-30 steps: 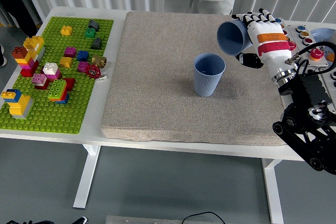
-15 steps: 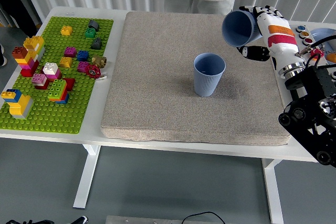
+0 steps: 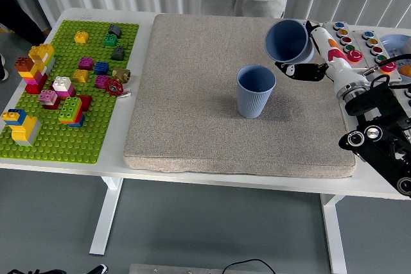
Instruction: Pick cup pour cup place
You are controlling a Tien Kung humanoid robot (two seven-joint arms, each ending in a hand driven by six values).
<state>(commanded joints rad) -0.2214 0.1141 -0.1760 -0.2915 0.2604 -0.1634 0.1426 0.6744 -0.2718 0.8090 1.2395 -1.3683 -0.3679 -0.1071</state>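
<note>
A smooth blue cup (image 3: 287, 40) is tipped on its side in the air, mouth facing the camera, grasped by the right hand (image 3: 313, 56) above the gray mat's (image 3: 192, 107) far right part. A ribbed blue cup (image 3: 255, 91) stands upright mid-mat. A green studded baseplate (image 3: 96, 120) with colorful blocks covers the white desk's (image 3: 83, 14) left.
</note>
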